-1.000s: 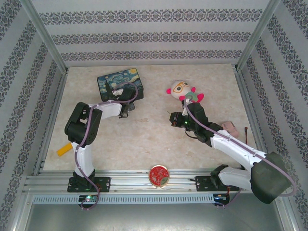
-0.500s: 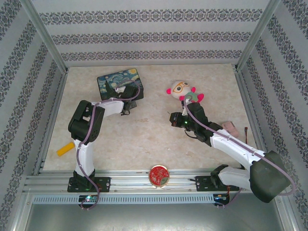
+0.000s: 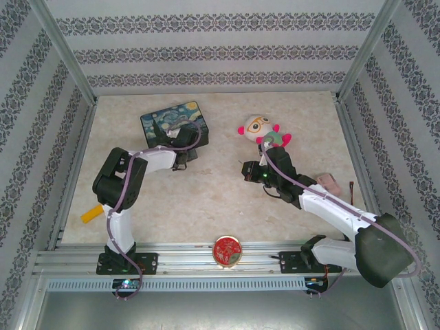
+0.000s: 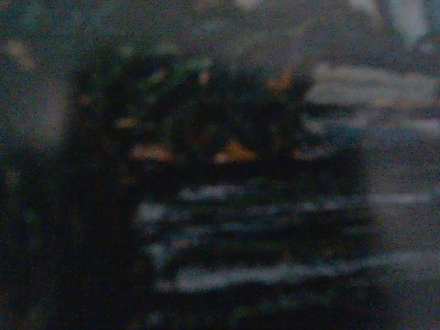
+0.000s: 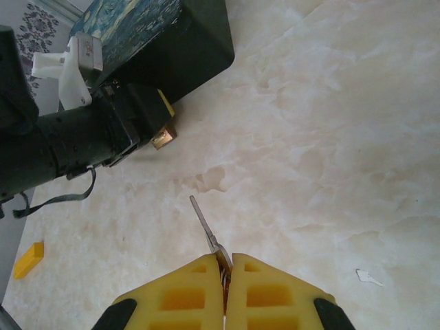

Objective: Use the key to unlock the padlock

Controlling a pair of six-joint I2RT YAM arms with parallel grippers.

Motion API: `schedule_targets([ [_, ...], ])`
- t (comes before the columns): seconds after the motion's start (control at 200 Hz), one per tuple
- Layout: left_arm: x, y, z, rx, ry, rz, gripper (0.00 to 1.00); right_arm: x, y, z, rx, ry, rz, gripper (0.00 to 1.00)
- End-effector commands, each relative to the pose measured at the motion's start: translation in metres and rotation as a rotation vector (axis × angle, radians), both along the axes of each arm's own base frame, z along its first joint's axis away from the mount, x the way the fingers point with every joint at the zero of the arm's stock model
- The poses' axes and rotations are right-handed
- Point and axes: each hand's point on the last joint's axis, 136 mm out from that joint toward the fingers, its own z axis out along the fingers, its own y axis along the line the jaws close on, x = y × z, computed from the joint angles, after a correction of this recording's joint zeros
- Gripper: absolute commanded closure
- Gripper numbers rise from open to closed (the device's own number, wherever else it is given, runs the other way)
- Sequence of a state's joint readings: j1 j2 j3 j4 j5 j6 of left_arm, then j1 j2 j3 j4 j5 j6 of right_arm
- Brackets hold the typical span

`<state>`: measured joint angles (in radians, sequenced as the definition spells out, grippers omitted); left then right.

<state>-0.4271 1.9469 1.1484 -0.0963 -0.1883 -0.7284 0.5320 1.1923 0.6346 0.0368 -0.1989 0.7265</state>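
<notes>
Beside tin box (image 5: pixel 187 48), left claw (image 5: pixel 152 121) grip unclear, padlock (image 5: pixel 163 138) half hidden; right claw (image 5: pixel 225 265) pinches key (image 5: pixel 205 227).

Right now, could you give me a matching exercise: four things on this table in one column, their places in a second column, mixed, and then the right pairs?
Things
1. key
2. padlock
3. yellow block
4. plush doll

Places
A. far part of the table, right of the middle
B. at the tip of the left gripper, beside the painted box
C. lying alone near the table's left edge
D. pinched in the shut right gripper

Pairs: 1-D, 2-B, 3-C, 4-A
</notes>
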Motion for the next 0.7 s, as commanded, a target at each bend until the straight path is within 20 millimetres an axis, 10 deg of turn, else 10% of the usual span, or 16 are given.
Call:
schedule_targets([
  [0.0,-0.025,-0.026,0.011,-0.057,0.018,-0.048,0.75,-0.002,-0.005,-0.006,-0.008,-0.002,-0.004,1.0],
  [0.695,-0.122,-0.092,0.003,-0.213,0.03,-0.034,0.65,-0.049,-0.001,-0.059,0.001,0.056,0.059,1.0],
])
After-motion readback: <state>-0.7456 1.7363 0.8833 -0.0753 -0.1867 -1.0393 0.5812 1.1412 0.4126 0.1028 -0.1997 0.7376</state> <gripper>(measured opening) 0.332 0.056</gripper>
